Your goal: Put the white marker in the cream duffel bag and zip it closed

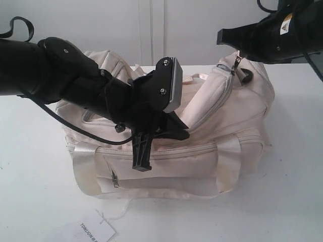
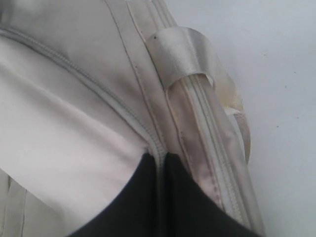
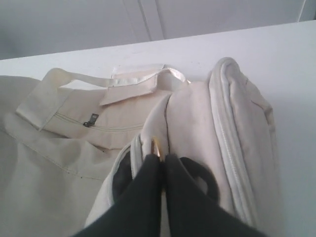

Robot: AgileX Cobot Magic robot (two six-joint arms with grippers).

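Observation:
The cream duffel bag (image 1: 202, 156) lies on the white table (image 1: 35, 176), its top zip gaping along the middle. My left gripper (image 1: 177, 132) reaches in from the left over the bag's top. In the left wrist view the left gripper (image 2: 159, 155) is shut on the grey zip edge (image 2: 98, 94) of the bag (image 2: 74, 133). My right gripper (image 1: 238, 56) is at the bag's right end. There the right gripper (image 3: 161, 157) is shut on a small metal zipper pull (image 3: 156, 147), beside a black strap ring (image 3: 210, 182). The white marker is out of view.
A white paper tag (image 1: 93, 232) with printed text lies on the table in front of the bag. The bag's shiny handles (image 1: 83, 164) hang over its front zip pocket (image 1: 166, 151). A pale wall (image 1: 151, 25) rises behind the table.

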